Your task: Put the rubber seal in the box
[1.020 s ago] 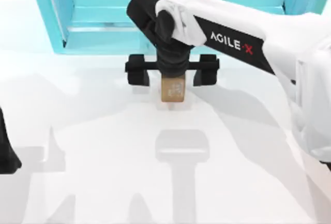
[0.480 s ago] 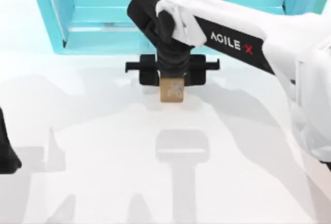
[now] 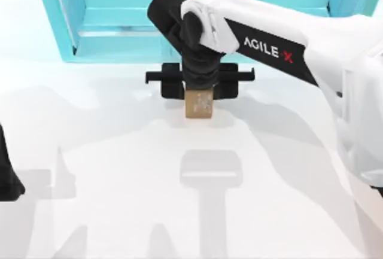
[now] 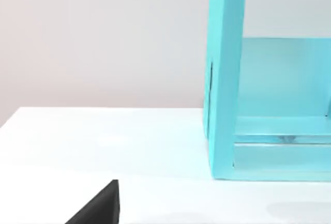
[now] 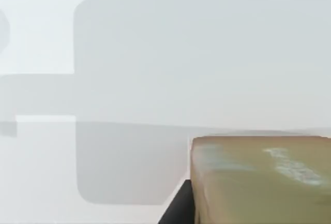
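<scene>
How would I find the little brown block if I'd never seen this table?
Start at the big turquoise shelf unit at the back of the white table. Just in front of it, the right pincer is shut on the rubber seal. It is the small tan block with a whitish mark.

A turquoise shelf unit [image 4: 269, 110] stands on the white table [image 4: 103, 136] against a plain pale wall; a black wedge (unidentifiable) [image 4: 98, 206] juts in low
</scene>
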